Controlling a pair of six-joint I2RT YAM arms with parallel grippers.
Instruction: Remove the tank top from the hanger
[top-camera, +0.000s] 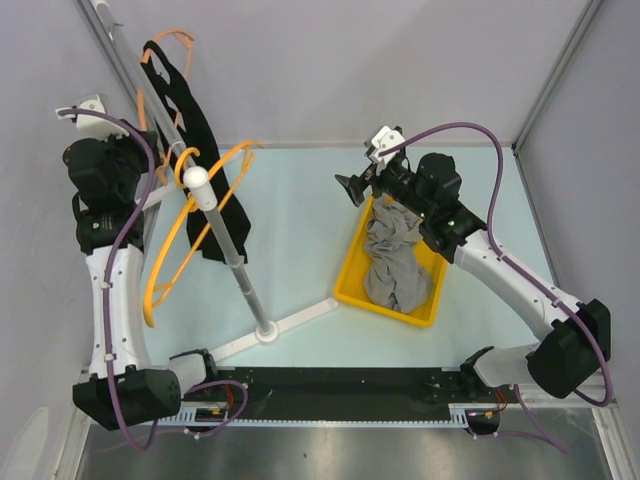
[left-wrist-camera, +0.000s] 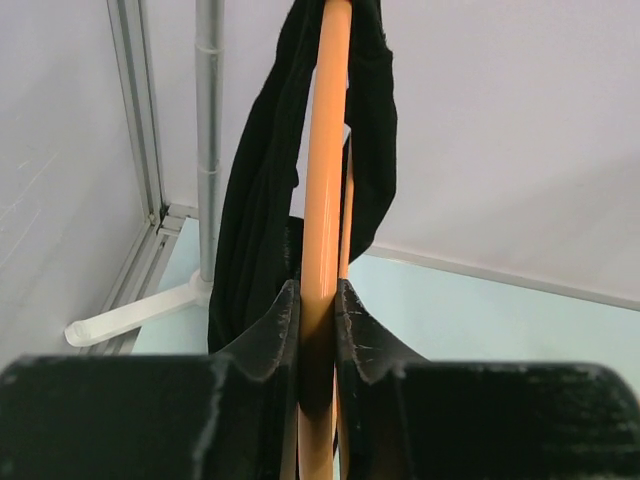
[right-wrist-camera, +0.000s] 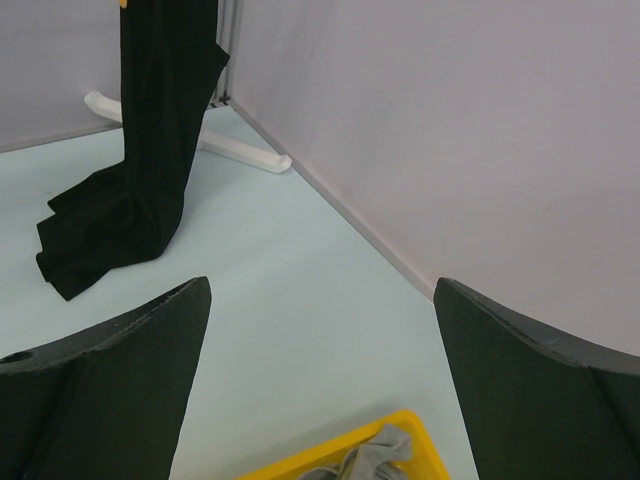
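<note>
The black tank top (top-camera: 208, 190) hangs on an orange hanger (top-camera: 235, 152) from the rack's sloping rail at the left. In the left wrist view the hanger's orange bar (left-wrist-camera: 326, 150) runs up between my fingers, with the tank top (left-wrist-camera: 262, 200) draped over its top. My left gripper (left-wrist-camera: 317, 300) is shut on that bar, and in the top view it (top-camera: 160, 175) sits beside the rail. My right gripper (top-camera: 358, 188) stands wide open with nothing between its fingers. The right wrist view shows the tank top (right-wrist-camera: 150, 150) hanging to the table, well beyond the right gripper (right-wrist-camera: 320, 300).
A yellow bin (top-camera: 352, 280) with a grey garment (top-camera: 395, 260) sits below the right gripper; its rim (right-wrist-camera: 330, 458) shows in the right wrist view. The rack's pole (top-camera: 225, 230) stands on a white foot (top-camera: 268, 332). An empty orange hanger (top-camera: 160, 265) hangs lower down. Grey walls enclose the table.
</note>
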